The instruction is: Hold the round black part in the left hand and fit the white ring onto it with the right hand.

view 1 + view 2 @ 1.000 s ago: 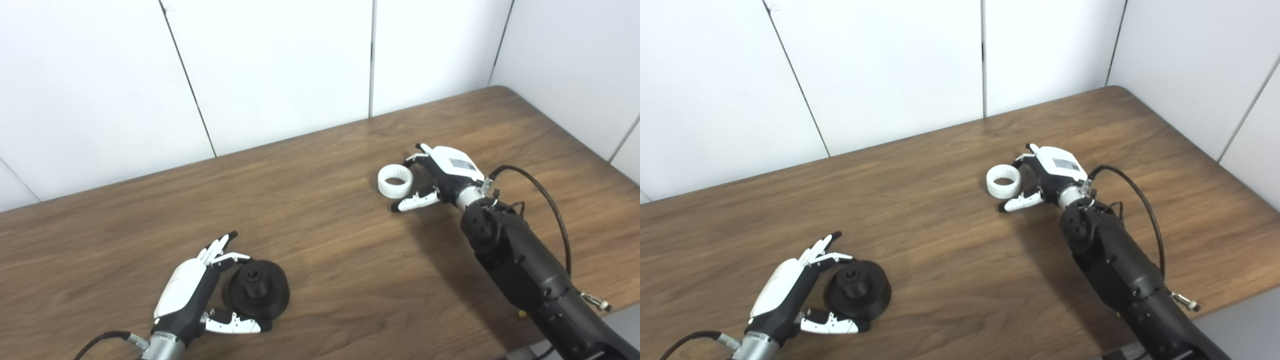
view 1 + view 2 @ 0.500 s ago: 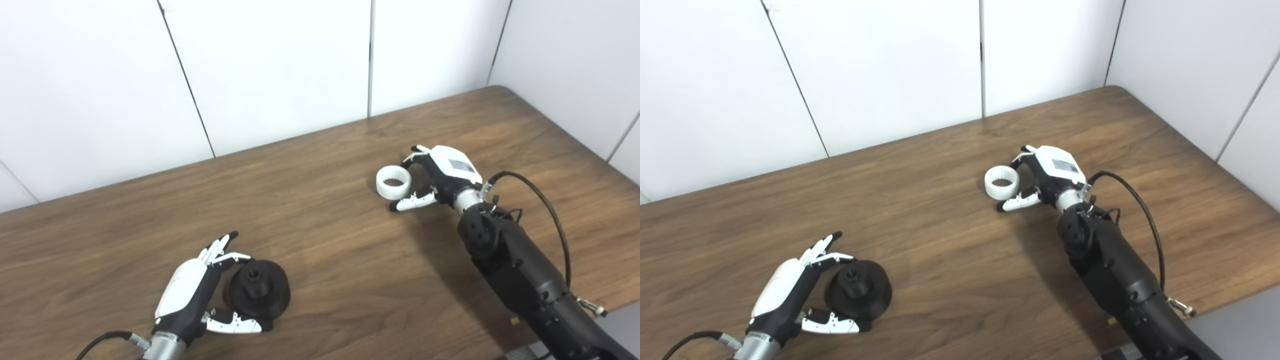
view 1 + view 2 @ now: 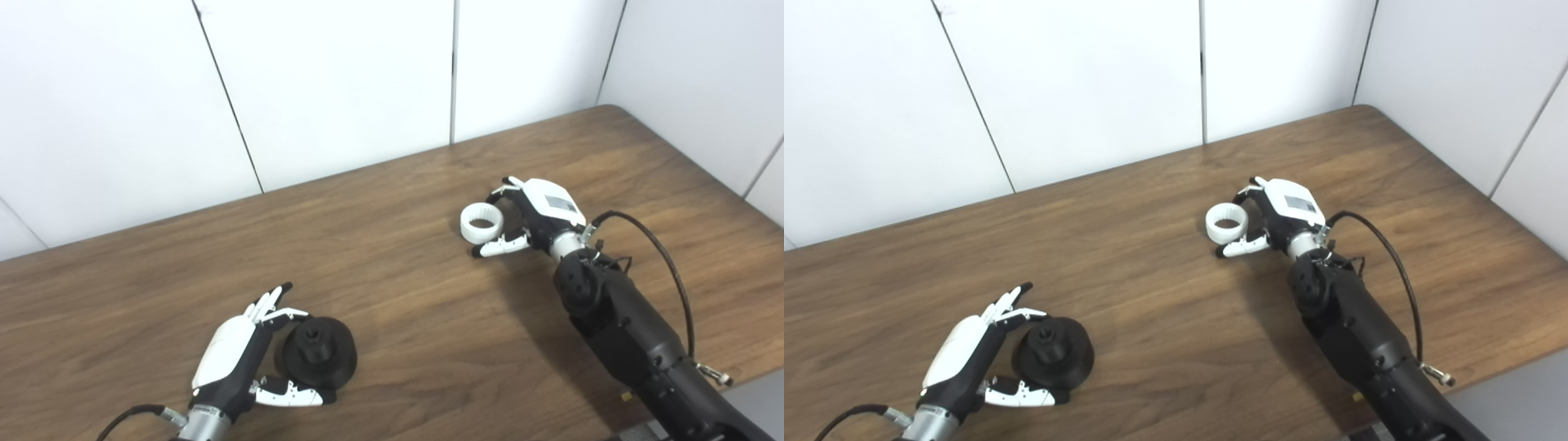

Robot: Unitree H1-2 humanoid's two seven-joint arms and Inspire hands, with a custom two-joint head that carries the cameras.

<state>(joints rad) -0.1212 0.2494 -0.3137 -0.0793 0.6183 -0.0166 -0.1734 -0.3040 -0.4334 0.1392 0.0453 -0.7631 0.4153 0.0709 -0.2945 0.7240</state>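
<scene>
in the left eye view, the left hand point(image 3: 236, 361) is seen spread open around the round black part point(image 3: 318, 361), which sits on the desk point(image 3: 398, 318); whether it is touched cannot be told. in the right eye view, the right hand point(image 3: 1277, 220) is cupped open beside the white ring point(image 3: 1227, 223), thumb and fingers apart, nothing gripped. the ring lies on the desk.
</scene>
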